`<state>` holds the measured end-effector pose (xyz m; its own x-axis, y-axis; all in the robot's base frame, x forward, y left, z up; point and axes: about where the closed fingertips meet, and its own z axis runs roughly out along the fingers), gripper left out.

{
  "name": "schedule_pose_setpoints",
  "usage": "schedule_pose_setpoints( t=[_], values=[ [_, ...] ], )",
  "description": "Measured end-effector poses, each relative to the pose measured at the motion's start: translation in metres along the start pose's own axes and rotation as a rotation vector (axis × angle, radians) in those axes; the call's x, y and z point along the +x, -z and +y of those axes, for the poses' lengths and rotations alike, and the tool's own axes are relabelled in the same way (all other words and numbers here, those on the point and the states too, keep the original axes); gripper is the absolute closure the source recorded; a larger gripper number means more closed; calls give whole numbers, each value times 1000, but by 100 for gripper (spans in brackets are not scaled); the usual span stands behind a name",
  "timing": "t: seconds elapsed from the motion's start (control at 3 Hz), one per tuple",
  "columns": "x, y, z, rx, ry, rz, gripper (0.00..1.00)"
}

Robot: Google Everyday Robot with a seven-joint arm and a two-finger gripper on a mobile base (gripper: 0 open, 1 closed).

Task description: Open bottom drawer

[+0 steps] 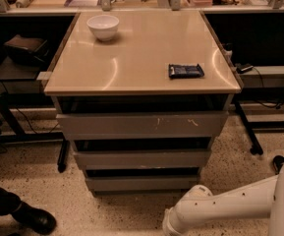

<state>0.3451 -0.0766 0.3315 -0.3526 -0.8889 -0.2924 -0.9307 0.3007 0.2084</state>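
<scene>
Camera view: the bottom drawer (141,183) is seen shut, lowest of three, and the gripper is hidden below the frame on the white arm (220,208), its state untellable, so the handleless front could be missed or slipped off.

The table top (141,58) looks like smooth beige laminate, glossy enough to carry pale glare streaks; the bowl (103,26) near its far left corner is white with a glazed sheen, and the packet (185,71) by its right edge is shiny dark blue film. All 3 drawer fronts look like matt grey painted metal: the top drawer front (141,125) bears pale scratches, while the middle drawer front (141,159) and bottom drawer (141,183) are plain. The floor (33,181) is speckled. The arm (220,208) has a smooth white plastic shell; its gripper lies past the lower edge of view
</scene>
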Motion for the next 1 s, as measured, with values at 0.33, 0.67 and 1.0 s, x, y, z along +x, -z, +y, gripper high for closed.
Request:
schedule_pose_setpoints(
  t=[0.33,0.67,1.0],
  values=[
    [-1,4,-2,7,3,1,0],
    [6,13,-22,96,10,-75,0],
    [16,46,-63,279,34,-203,0]
  ],
)
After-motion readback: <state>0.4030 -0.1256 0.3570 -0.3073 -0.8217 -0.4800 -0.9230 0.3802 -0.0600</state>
